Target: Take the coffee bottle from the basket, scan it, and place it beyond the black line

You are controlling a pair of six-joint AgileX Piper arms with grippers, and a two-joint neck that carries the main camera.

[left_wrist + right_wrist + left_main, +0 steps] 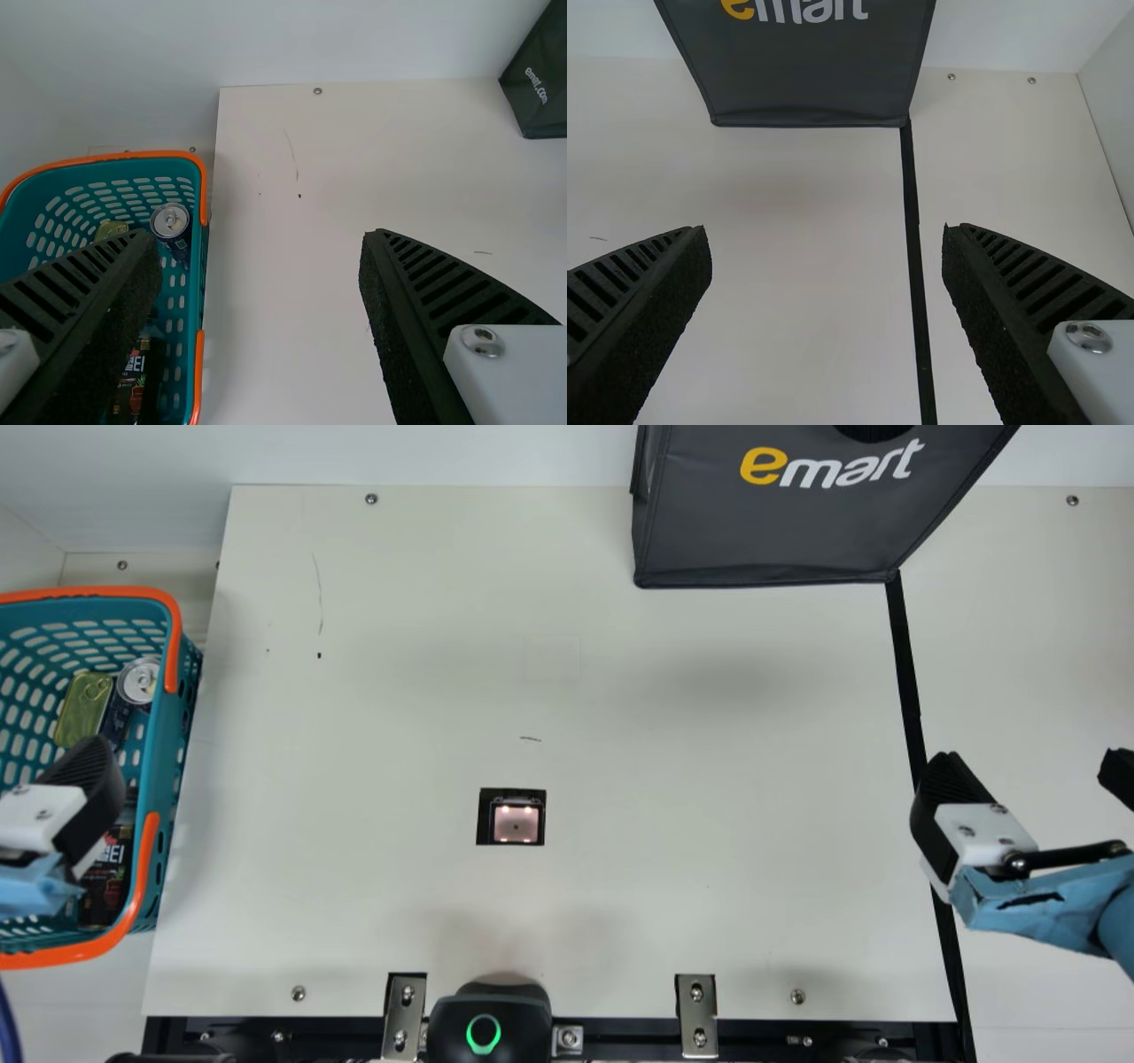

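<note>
While left gripper (93,779), spread wide, empty, hangs by basket (159,753) rim, bottle (108,872) inside, right gripper (1032,766), likewise spread, empty, hangs near black line (905,664), open table (399,691) between.

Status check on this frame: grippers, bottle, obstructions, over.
Left gripper open, empty; right gripper open, empty. Dark bottle in basket. Scanner window uncovered.

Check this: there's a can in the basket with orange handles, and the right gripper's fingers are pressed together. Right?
No, the right gripper is open, its fingers wide apart in the right wrist view. The can is in the orange-handled basket.
</note>
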